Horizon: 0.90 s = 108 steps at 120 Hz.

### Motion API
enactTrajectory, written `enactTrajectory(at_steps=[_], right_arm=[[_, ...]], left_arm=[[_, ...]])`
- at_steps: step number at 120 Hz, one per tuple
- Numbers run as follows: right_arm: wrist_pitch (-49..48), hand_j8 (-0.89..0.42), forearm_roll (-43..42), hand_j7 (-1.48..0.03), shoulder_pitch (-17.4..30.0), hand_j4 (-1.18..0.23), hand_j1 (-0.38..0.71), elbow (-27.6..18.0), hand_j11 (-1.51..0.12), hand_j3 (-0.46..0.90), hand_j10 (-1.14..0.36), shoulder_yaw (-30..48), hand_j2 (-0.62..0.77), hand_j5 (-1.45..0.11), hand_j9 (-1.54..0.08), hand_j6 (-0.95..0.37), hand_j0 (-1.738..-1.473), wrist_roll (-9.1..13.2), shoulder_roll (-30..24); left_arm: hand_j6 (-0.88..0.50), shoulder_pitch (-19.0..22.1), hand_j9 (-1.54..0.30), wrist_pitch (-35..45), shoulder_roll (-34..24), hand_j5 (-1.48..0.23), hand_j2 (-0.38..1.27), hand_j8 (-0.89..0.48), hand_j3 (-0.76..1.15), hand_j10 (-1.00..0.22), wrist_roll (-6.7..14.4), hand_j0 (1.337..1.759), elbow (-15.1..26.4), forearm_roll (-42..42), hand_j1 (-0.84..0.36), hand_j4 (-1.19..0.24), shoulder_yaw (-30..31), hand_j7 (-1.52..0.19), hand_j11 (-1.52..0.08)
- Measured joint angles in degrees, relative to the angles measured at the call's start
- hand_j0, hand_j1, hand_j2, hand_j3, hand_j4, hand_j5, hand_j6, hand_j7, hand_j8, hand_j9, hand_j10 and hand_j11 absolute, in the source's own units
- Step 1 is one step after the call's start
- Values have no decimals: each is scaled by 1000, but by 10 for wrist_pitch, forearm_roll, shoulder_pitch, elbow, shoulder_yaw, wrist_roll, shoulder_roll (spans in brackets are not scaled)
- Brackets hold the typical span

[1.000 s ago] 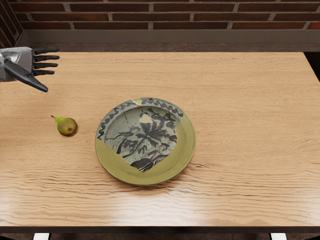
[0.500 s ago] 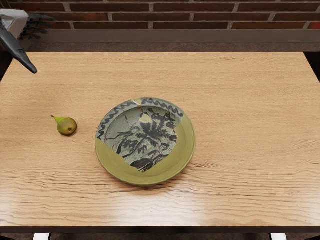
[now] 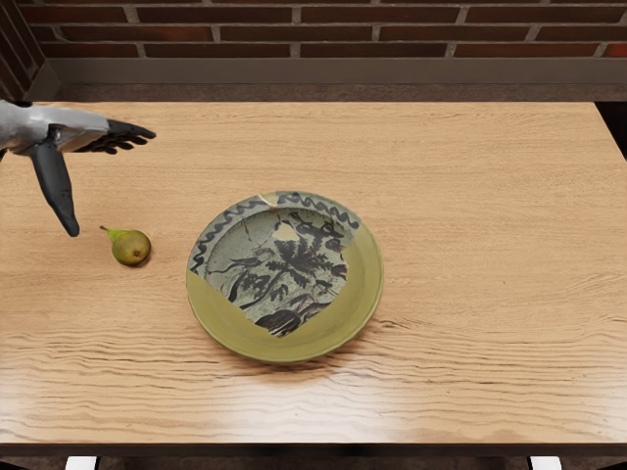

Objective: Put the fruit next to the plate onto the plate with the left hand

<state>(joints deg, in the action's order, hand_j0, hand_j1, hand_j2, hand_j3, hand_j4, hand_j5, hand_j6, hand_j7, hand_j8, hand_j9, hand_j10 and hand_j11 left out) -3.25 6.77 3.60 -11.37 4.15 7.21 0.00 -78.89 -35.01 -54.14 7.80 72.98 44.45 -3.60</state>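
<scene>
Wooden table, one pear, one plate, left hand apparently spread, holding nothing.

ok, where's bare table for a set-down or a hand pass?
Free: the wide stretch of table right of the plate, the strip between plate and back edge, and the front strip before the plate. Crowded: the narrow gap between pear and the plate's left rim, and the back-left corner, where the open left hand hovers.

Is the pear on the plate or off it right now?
Off. The pear lies on the table left of the plate, clear of its rim; the open left hand holds nothing.
</scene>
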Motion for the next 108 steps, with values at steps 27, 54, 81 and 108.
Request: enactTrajectory(at_steps=[27,54,81,108], right_arm=[[0,-24,0,-31,0,-24,-320,0,-31,0,-24,0,-5,-31,-31,-24,-1658,0,0],[0,-24,0,-31,0,-24,-320,0,-31,0,-24,0,-5,-31,-31,-24,-1658,0,0],[0,-24,0,-31,0,-24,-320,0,-31,0,-24,0,-5,-31,-31,-24,-1658,0,0],[0,-24,0,-31,0,-24,-320,0,-31,0,-24,0,-5,-31,-31,-24,-1658,0,0]], left_arm=[[-7,3,0,0,14,-1,1,-6,0,-4,-12,1658,60,120,349,-5,14,0,0],[-7,4,0,0,26,-1,1,-6,0,-5,-33,1658,71,218,349,-5,61,0,0],[-7,7,0,25,41,-1,1,-6,0,-4,-44,1658,67,254,349,-5,77,0,0],[-6,11,0,58,89,-1,1,-6,0,-4,-45,1658,25,257,349,-5,84,0,0]])
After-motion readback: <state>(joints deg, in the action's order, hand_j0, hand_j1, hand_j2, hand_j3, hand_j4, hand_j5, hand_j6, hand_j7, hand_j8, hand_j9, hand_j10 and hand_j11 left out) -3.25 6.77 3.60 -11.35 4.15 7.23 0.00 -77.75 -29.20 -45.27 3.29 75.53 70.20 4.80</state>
